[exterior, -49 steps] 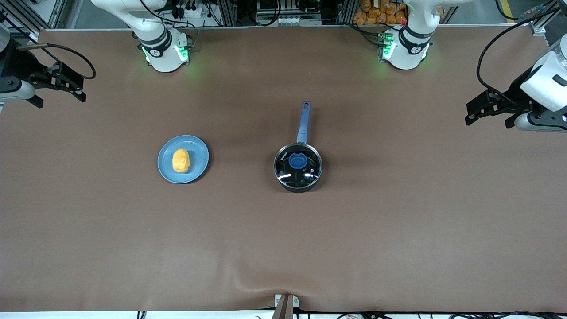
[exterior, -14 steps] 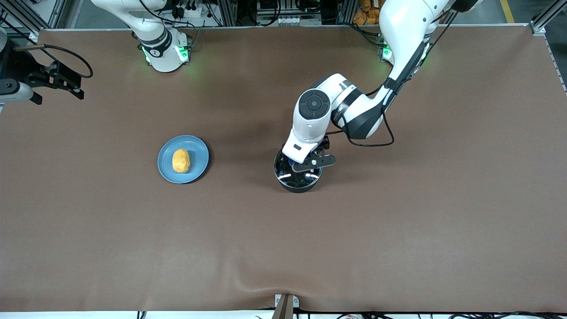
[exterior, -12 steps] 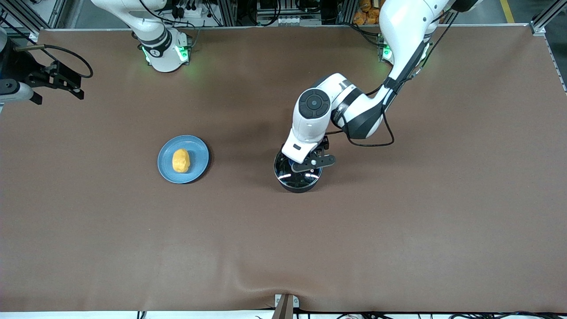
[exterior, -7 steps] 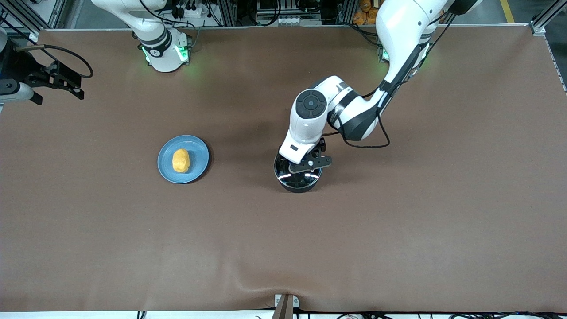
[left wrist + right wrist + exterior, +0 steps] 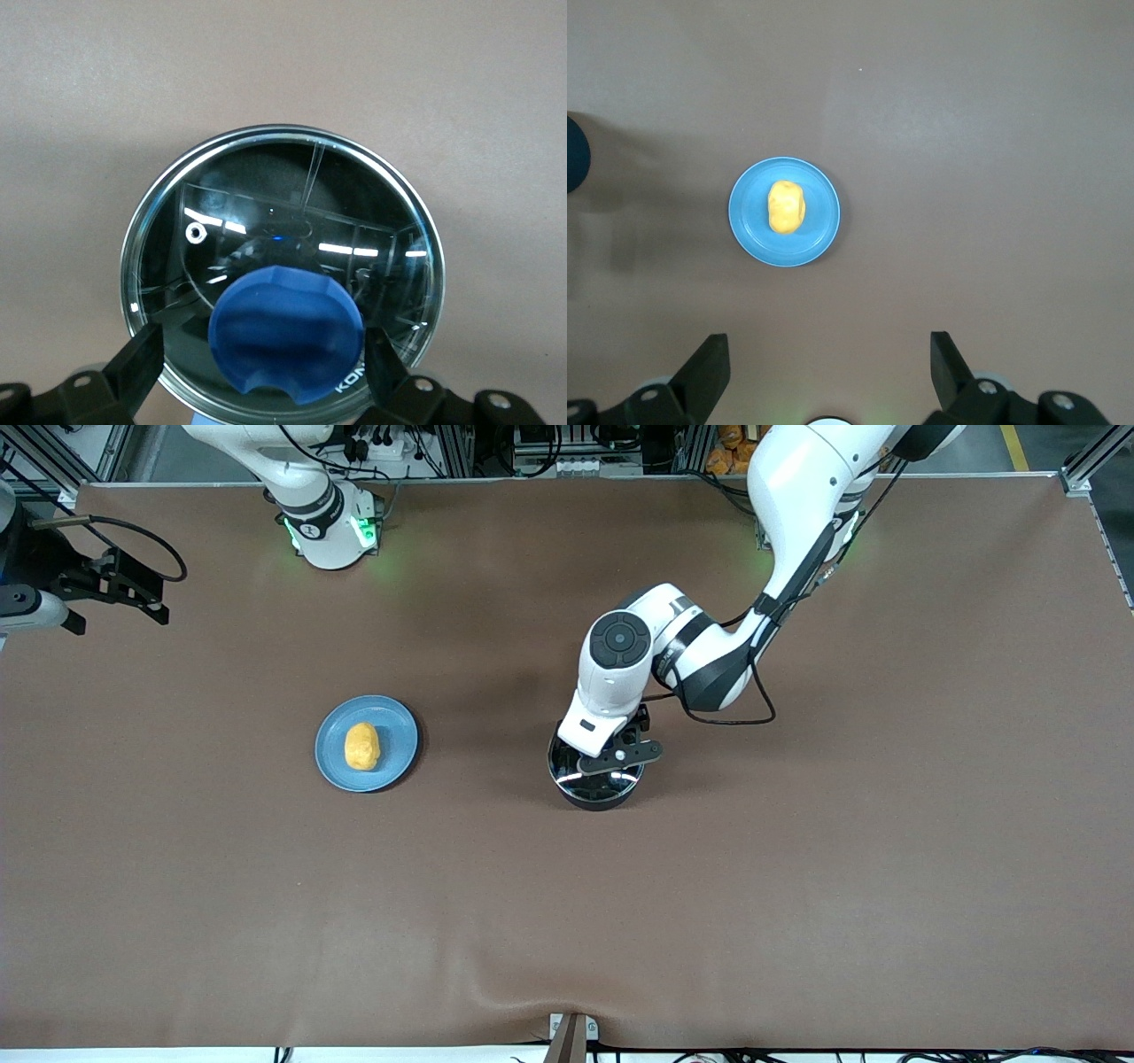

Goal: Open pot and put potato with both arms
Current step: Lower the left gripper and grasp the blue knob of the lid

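The black pot [image 5: 595, 788] stands mid-table with its glass lid [image 5: 283, 239] on; its handle is hidden under the left arm in the front view. My left gripper [image 5: 611, 755] is right over the lid. It is open, its fingers [image 5: 137, 365] on either side of the blue knob [image 5: 285, 332]. The yellow potato [image 5: 361, 746] lies on a blue plate [image 5: 399, 735] toward the right arm's end; both potato [image 5: 786, 206] and plate [image 5: 819, 235] show in the right wrist view. My right gripper [image 5: 115, 589] waits, open and empty, high over the table's edge at that end; it also shows in the right wrist view [image 5: 828, 367].
The brown table cover [image 5: 797, 886] stretches wide around the pot and plate. The arm bases [image 5: 332, 531] stand along the table edge farthest from the front camera.
The left arm has swung in from its end of the table to over the pot. Over the last second it has settled slightly around the knob. The right arm has not moved.
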Tool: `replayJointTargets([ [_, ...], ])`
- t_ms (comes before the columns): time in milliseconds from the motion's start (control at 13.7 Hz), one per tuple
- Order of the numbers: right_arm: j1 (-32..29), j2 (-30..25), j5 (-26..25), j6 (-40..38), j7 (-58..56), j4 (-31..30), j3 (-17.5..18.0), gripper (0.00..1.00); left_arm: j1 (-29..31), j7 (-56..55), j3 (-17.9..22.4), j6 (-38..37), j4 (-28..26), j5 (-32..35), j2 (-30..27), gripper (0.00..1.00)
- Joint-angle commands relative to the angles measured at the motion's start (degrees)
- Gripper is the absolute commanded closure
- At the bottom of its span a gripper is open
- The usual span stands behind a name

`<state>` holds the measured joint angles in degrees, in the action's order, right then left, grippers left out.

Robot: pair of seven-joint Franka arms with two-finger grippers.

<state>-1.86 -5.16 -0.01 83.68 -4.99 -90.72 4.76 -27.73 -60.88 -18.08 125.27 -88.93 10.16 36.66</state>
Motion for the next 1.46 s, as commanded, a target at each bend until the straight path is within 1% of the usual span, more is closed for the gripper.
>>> replayJointTargets([
  [0,-1.30,-0.11,0.89,-0.45,0.07,0.01,0.86,0.00,-0.93,-1.70,0.51,0.33,1.74,1.79,1.22,0.00],
  [512,-1.30,-0.11,0.89,-0.80,0.07,0.01,0.86,0.00,-1.01,-1.79,0.51,0.68,2.44,1.79,2.10,0.00],
  [585,-1.30,-0.11,0.89,-0.80,-0.02,0.01,0.86,0.00,-1.01,-1.79,0.51,0.68,2.44,1.79,2.36,0.06],
  [659,-1.39,-0.11,0.89,-0.80,-0.02,-0.08,0.86,0.00,-1.01,-1.79,0.51,0.68,2.44,1.79,2.37,0.16],
  [805,-1.39,-0.11,0.89,-0.80,-0.02,0.01,0.86,0.00,-1.01,-2.48,0.51,0.68,2.44,1.79,2.37,0.31],
  [1024,-1.21,-0.03,0.89,-0.72,-0.20,0.01,0.86,0.00,-1.01,-3.63,0.51,0.59,2.44,2.67,2.19,0.44],
  [1098,-1.21,0.06,0.89,-0.45,-0.20,0.10,0.86,0.00,-1.01,-3.98,0.51,0.59,2.44,2.67,2.19,0.47],
  [1390,-1.92,2.25,0.71,-0.63,-0.64,0.89,0.86,0.00,0.12,-4.16,0.42,0.16,2.44,2.58,-0.61,0.47],
])
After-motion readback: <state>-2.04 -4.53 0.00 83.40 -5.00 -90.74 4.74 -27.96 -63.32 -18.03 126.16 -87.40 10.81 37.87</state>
